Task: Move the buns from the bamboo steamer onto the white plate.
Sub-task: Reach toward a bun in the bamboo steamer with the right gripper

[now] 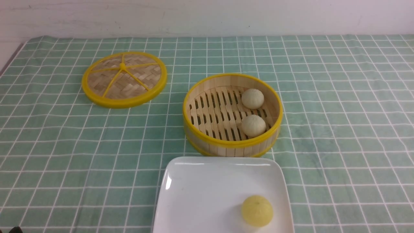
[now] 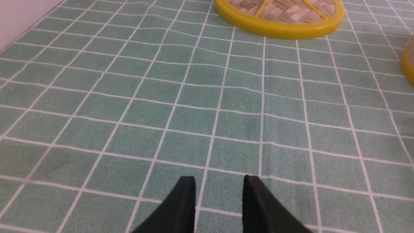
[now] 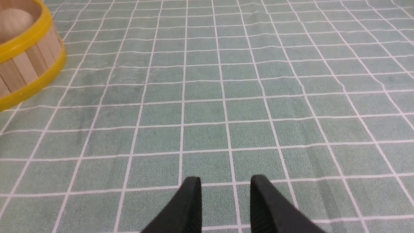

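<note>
Two off-white buns sit in the bamboo steamer (image 1: 226, 149) at the table's middle: one at the back (image 1: 252, 98), one nearer the front (image 1: 253, 125), both on its right side. The white plate (image 1: 200, 194) lies just in front of the steamer. Neither gripper shows in the front view. My left gripper (image 2: 219, 181) is open over bare cloth, with the steamer's rim (image 2: 408, 64) at the frame edge. My right gripper (image 3: 225, 181) is open over bare cloth too, well away from the steamer (image 3: 29, 64), where one bun (image 3: 14, 22) peeks over the rim.
A bright yellow ball (image 1: 257, 210) rests on the plate's front right part. The flat woven lid (image 1: 124, 79) with its yellow rim lies at the back left, also in the left wrist view (image 2: 278, 29). Green checked cloth (image 1: 339, 129) covers the table.
</note>
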Motion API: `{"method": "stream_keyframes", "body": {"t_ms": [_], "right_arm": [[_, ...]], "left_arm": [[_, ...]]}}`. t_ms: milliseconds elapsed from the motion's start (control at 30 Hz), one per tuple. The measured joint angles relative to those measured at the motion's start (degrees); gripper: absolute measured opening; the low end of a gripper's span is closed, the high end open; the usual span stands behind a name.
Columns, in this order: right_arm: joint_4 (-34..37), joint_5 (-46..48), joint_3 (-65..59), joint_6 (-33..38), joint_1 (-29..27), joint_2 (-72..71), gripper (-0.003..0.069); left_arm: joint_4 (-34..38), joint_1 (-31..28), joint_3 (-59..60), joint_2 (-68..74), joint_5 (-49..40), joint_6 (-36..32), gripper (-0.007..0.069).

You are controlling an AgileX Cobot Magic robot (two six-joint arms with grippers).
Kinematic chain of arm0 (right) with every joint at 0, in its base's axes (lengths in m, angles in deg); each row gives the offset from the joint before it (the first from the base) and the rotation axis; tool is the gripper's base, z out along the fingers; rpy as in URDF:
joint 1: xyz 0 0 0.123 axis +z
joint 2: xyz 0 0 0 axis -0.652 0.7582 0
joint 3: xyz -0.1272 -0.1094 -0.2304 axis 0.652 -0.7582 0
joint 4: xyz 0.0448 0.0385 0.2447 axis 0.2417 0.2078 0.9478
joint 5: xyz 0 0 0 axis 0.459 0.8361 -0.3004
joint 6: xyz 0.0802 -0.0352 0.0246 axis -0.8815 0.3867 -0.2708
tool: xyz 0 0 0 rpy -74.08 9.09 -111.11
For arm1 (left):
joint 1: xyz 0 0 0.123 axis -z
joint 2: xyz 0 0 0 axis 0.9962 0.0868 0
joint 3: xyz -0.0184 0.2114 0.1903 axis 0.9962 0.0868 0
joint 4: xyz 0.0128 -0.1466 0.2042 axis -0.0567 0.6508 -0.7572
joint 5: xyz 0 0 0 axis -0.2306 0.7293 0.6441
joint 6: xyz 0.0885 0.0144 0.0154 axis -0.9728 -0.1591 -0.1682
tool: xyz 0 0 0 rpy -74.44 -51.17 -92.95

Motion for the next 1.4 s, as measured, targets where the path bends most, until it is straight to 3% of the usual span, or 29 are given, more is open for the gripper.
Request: {"method": "stream_keyframes", "body": {"t_ms": [100, 333, 433, 567, 733, 900, 1067, 1167, 1233, 1400], "right_arm": [[0.38, -0.22, 0.00, -0.65, 0.00, 0.00, 0.0239], [21.77, -6.74, -0.66, -19.46, 0.00, 0.00, 0.0239], [26.83, -7.10, -0.66, -23.71, 0.00, 0.00, 0.0239], [28.81, -7.20, -0.66, -25.21, 0.00, 0.00, 0.0239], [30.56, -8.43, -0.66, -25.37, 0.00, 0.00, 0.0239], [28.34, -10.05, 6.70, -19.64, 0.00, 0.23, 0.0230], [20.44, -3.90, 17.12, -8.13, 0.00, 8.07, 0.0111], [16.54, 7.19, 22.04, -3.38, 0.00, 18.19, 0.0007], [16.04, 15.16, 24.96, -2.32, 0.00, 27.97, -0.0013], [21.58, 22.63, 29.08, 3.78, 0.00, 42.59, -0.0014]], "left_arm": [[4.27, 0.00, 0.01, 0.00, 0.70, 3.18, 0.0240], [37.80, 0.00, 0.36, 0.00, 4.96, 29.89, 0.0240], [42.42, 0.00, 0.36, 0.00, 5.24, 33.74, 0.0240], [43.19, 0.00, 0.36, 0.00, 5.68, 35.05, 0.0240], [41.34, 0.00, 0.42, 0.00, 8.76, 34.38, 0.0240], [37.68, 0.00, -4.52, 0.00, 8.13, 24.50, 0.0240], [32.72, 0.00, -14.91, 3.51, -2.27, 14.73, 0.0210], [28.26, 0.00, -20.49, 12.45, -13.34, 11.37, 0.0120], [26.42, 0.00, -23.51, 19.78, -21.29, 9.20, 0.0046], [25.85, 0.00, -27.95, 31.99, -29.50, 2.36, 0.0001]]}}
